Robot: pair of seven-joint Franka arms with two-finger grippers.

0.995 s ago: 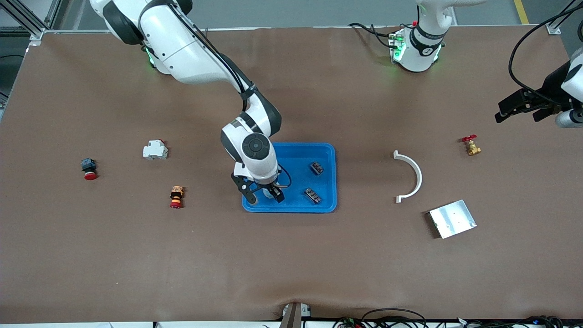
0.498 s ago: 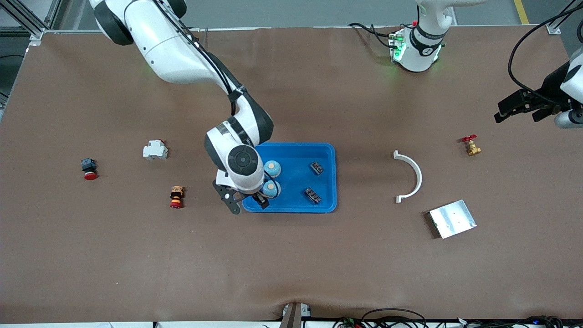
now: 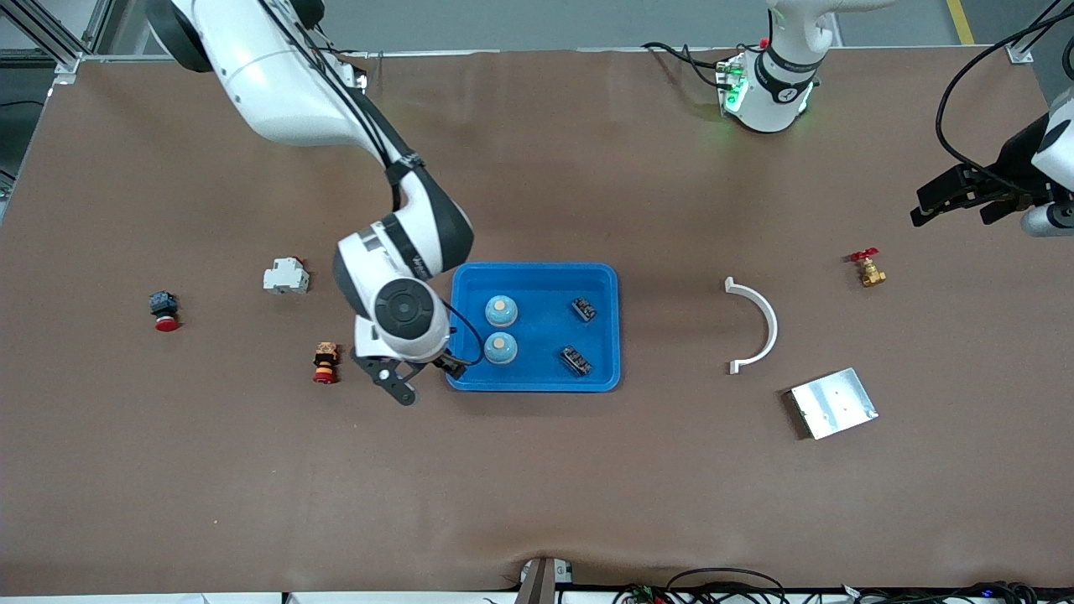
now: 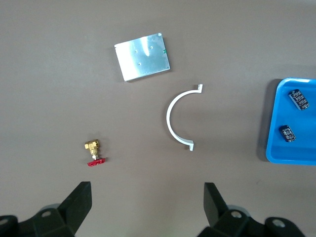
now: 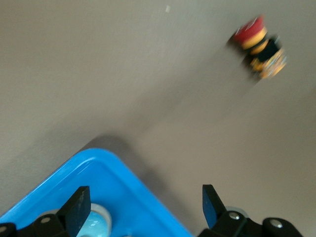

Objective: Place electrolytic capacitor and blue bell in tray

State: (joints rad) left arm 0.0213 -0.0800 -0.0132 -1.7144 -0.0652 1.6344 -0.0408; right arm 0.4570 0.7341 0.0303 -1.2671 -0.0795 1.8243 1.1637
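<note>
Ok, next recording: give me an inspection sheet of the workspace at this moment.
Surface: brown table.
Job's things: blue tray holds two blue bells and two capacitors.
Clutter: red push button, white breaker, orange-red button, white curved bracket, brass valve, silver plate.
Grippers: right gripper open, empty, over the table beside the tray's rim; left gripper open, empty, waiting over its end of the table.
Cables: black cables along the near edge.
Surroundings: grey floor.
</note>
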